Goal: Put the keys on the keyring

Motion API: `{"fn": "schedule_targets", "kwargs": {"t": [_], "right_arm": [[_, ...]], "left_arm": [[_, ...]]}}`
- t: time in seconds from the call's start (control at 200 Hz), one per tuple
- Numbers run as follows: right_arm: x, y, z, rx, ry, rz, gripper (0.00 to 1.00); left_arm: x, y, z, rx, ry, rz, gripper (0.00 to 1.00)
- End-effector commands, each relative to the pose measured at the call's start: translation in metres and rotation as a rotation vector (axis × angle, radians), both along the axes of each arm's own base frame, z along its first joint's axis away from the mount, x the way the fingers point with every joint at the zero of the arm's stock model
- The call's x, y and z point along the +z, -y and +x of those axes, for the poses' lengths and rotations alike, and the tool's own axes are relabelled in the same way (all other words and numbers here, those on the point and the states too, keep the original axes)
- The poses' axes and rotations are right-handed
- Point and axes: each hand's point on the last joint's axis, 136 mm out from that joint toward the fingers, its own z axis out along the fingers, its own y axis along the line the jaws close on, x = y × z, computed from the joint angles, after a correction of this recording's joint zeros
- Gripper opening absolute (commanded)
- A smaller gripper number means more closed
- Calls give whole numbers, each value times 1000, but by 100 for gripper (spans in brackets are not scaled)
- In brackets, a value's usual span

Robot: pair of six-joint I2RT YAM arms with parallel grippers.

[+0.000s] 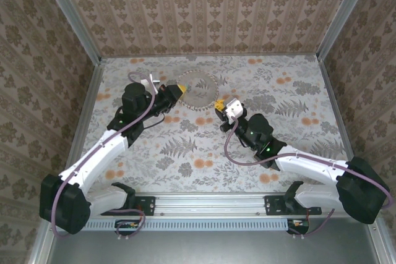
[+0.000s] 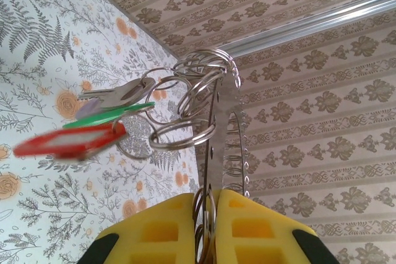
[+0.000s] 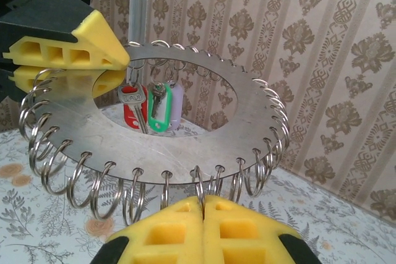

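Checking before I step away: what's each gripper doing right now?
Left gripper: closed, holding the keyring by its edge.
Right gripper: closed on the keyring's opposite edge.

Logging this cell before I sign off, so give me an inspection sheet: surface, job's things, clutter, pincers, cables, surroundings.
Surface: floral-printed tabletop.
Job's things: flat silvery metal disc keyring with split rings round its rim, held off the table; metal keys with red, green and lilac plastic tags hang from it.
Clutter: nothing seen.
Pincers: left pincer and right pincer, each shut on the keyring's rim at a different spot.
Cables: lilac cable looped along each arm.
Surroundings: damask-patterned walls, aluminium frame posts.
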Motion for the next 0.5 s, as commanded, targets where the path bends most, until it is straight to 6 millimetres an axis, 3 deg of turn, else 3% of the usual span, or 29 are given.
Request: {"fn": "schedule_targets", "kwargs": {"t": [0.0, 0.075, 0.2, 0.315, 0.495], "right_arm": [[59, 18, 1, -43, 113, 136, 0], [57, 17, 0, -16, 90, 114, 0], [64, 21, -10, 27, 115, 150, 0], [67, 2, -18, 139, 99, 123, 0], [74, 7, -5, 55, 146, 152, 0]], "left_arm": [[0, 1, -3, -15, 26, 1, 0], [8, -2, -3, -1, 61, 4, 0], [2, -4, -3, 9, 27, 21, 0], [2, 1, -2, -6, 10, -16, 0], [8, 10, -6, -53, -8, -37, 0]]}}
